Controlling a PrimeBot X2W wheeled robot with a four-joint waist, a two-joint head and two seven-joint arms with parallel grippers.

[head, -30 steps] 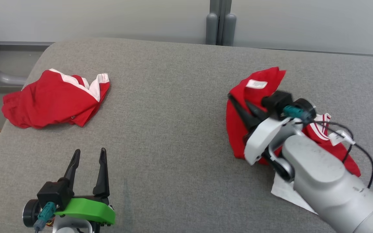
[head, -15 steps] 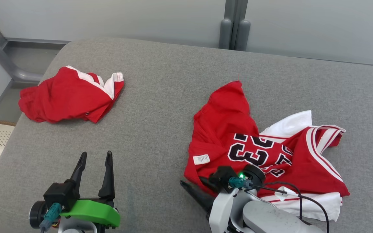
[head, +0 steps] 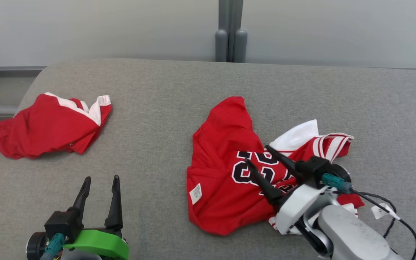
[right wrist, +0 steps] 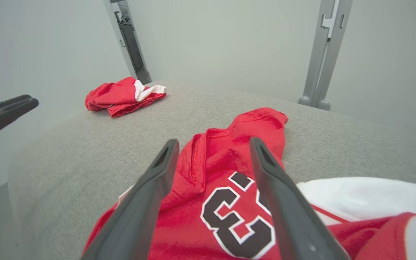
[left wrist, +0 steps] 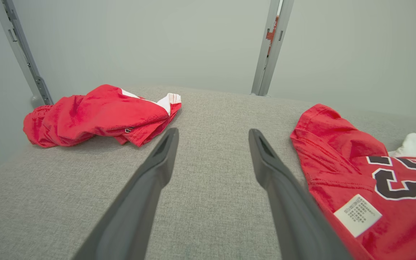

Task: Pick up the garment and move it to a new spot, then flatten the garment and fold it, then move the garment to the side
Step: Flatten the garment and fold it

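Observation:
The garment [head: 222, 144], a red jersey with black and white numbers and white trim, lies rumpled on the grey padded table [head: 164, 90], right of centre. My right gripper [head: 257, 154] hovers just over its numbered part, jaws open, nothing between the fingers. In the right wrist view the open gripper [right wrist: 213, 141] frames the garment [right wrist: 229, 122]. My left gripper [head: 101, 178] stands open near the front left, apart from the cloth. From the left wrist view, the garment [left wrist: 338, 144] lies to the right of the open gripper [left wrist: 213, 131].
A second red and white piece of clothing [head: 49, 124] lies bunched at the table's far left, near the rounded corner. A grey post [head: 229, 39] rises behind the table's back edge against a pale wall. Bare grey surface lies between the two cloth piles.
The right gripper has opened and let go of the garment, which now lies spread out with its numbers showing. The head camera shifted. The left gripper stayed open and still.

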